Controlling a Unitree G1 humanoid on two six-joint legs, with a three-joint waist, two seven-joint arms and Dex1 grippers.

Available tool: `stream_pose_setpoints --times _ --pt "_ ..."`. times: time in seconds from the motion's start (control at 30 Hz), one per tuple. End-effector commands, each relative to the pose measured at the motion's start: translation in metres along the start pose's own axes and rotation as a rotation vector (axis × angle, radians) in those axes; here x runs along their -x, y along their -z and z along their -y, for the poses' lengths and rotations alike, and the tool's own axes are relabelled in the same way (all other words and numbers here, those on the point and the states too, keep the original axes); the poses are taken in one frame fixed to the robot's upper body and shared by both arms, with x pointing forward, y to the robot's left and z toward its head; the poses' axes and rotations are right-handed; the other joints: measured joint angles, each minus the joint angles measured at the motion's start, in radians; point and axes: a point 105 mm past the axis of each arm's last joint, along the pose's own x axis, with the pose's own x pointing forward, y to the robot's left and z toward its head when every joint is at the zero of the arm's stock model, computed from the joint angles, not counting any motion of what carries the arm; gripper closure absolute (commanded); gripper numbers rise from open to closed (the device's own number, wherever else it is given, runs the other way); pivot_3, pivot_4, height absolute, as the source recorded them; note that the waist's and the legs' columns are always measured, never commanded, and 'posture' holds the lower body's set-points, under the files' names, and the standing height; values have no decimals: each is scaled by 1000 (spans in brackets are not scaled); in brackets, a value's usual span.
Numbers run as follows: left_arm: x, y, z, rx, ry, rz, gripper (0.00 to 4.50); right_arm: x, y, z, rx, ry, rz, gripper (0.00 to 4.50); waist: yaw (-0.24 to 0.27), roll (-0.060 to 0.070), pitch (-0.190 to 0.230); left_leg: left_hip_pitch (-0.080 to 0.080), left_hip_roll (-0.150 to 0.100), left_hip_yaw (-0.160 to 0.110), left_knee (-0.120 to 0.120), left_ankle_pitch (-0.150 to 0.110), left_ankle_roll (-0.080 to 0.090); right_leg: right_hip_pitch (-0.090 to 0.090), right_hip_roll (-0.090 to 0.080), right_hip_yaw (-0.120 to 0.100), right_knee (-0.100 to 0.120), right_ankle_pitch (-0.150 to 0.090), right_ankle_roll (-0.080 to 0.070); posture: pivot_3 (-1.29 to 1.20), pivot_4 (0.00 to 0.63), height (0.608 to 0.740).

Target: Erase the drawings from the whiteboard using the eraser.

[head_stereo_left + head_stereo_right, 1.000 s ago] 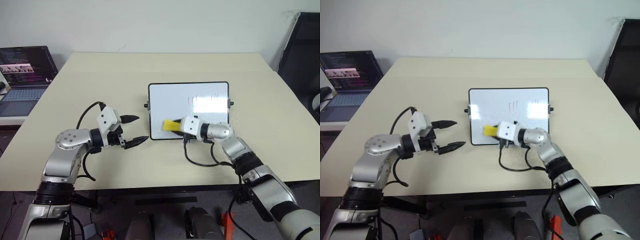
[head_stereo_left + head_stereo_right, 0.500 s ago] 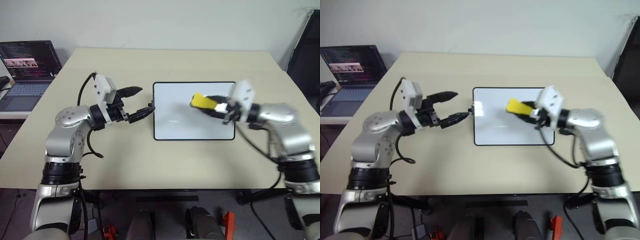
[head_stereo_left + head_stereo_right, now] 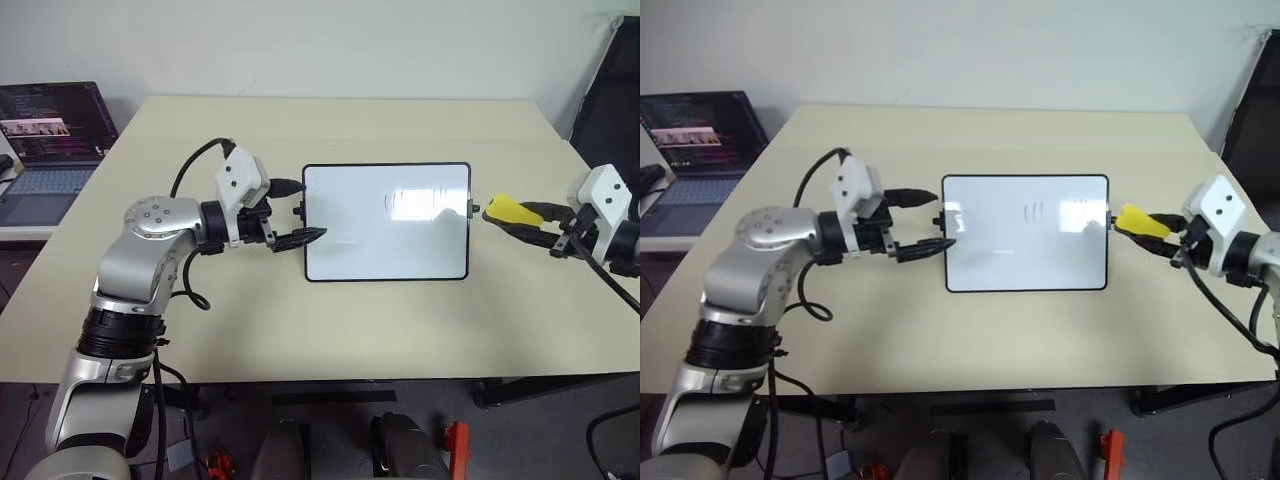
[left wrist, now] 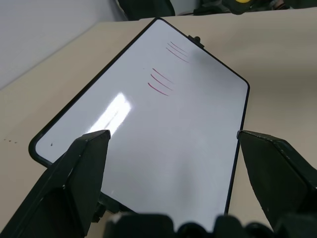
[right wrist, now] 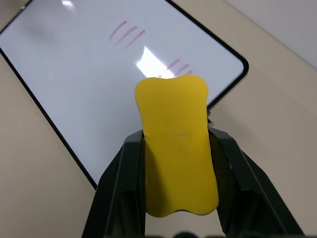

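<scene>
The whiteboard lies flat in the middle of the table. Its drawings are two small groups of thin strokes near its right half, also seen as reddish lines in the left wrist view. My right gripper is shut on the yellow eraser. It holds the eraser in the air just past the board's right edge, pointing back at the board. My left gripper is open, its two fingers straddling the board's left edge above the surface.
An open laptop sits on a side desk at the far left. A dark chair stands at the far right. The beige table has bare room in front of and behind the board.
My right gripper carried the eraser off the board, rightward and upward, to beyond its right edge. My left gripper rose and shifted right to the board's left edge.
</scene>
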Motion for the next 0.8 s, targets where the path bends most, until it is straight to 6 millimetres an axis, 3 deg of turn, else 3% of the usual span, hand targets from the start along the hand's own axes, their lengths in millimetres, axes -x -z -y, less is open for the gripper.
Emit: stream_pose_setpoints --times 0.03,0.2,0.43,0.5,0.6,0.7,0.8 --pt "-1 -13 1 -44 0 32 0 7 -18 7 63 22 49 3144 0 0 0 0 0 0 0 0 0 0 0 0 0 0 0 0 150 740" --pt "-4 -2 5 -49 13 -16 0 6 -20 9 73 23 53 3145 1 0 0 0 0 0 0 0 0 0 0 0 0 0 0 0 150 740" --pt "-9 -4 4 -50 8 -8 0 5 -23 7 77 17 62 3146 1 0 0 0 0 0 0 0 0 0 0 0 0 0 0 0 150 740" --pt "-10 -3 3 -45 10 -11 0 0 -32 4 87 7 103 3146 2 0 0 0 0 0 0 0 0 0 0 0 0 0 -1 0 150 740" --pt "-12 -1 4 -39 20 -12 0 -17 -57 -3 104 -6 212 3146 -8 0 0 0 0 0 1 0 0 0 0 0 1 0 -1 0 150 740" --pt "-15 0 4 -32 27 -10 0 -49 -86 -14 140 -8 329 3146 -17 0 0 1 0 0 1 0 0 0 1 1 3 0 0 0 150 740" --pt "-17 1 6 -26 39 -14 0 -81 -101 -20 153 39 395 3146 -18 0 0 2 0 0 1 0 0 0 1 1 4 0 -1 0 150 740"
